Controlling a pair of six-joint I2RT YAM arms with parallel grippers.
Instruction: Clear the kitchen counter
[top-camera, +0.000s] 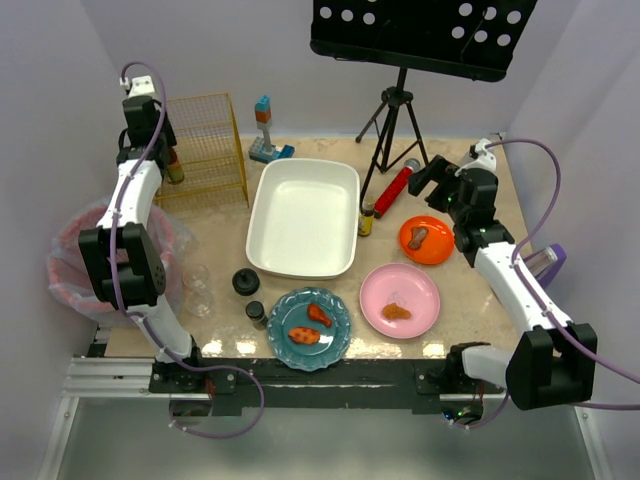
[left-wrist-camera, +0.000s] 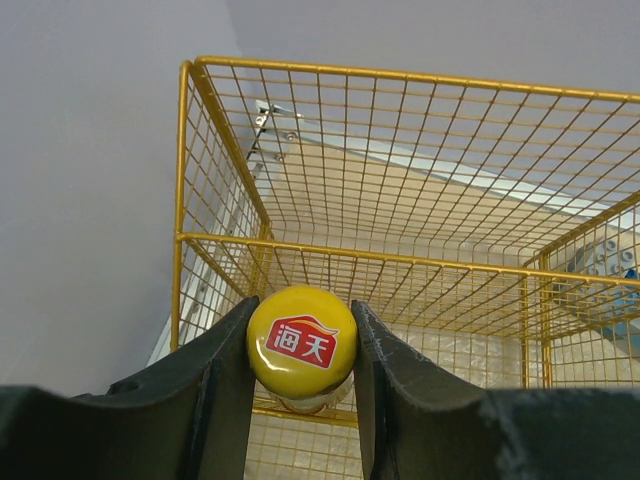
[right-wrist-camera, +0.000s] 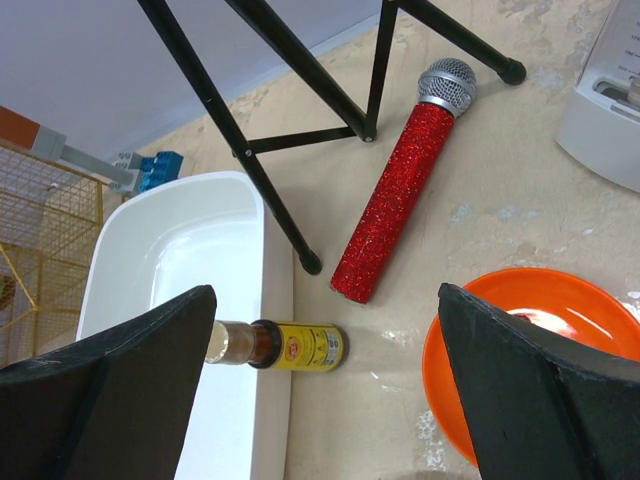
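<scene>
Three plates (top-camera: 415, 285), two sauce bottles (top-camera: 366, 219) — one tub (top-camera: 300, 215), one basket (top-camera: 205, 140), one microphone (top-camera: 393, 190)

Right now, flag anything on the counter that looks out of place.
A red glitter microphone lies flat on the counter, at the feet of a music-stand tripod that stands on the counter too. Neither is kitchenware. Nothing looks spilled or broken.

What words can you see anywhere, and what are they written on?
"海天": white letters on a red badge, on the round yellow bottle cap.
Yellow label of the small brown glass bottle: the print is too small to read.
No other writing shows.
</scene>
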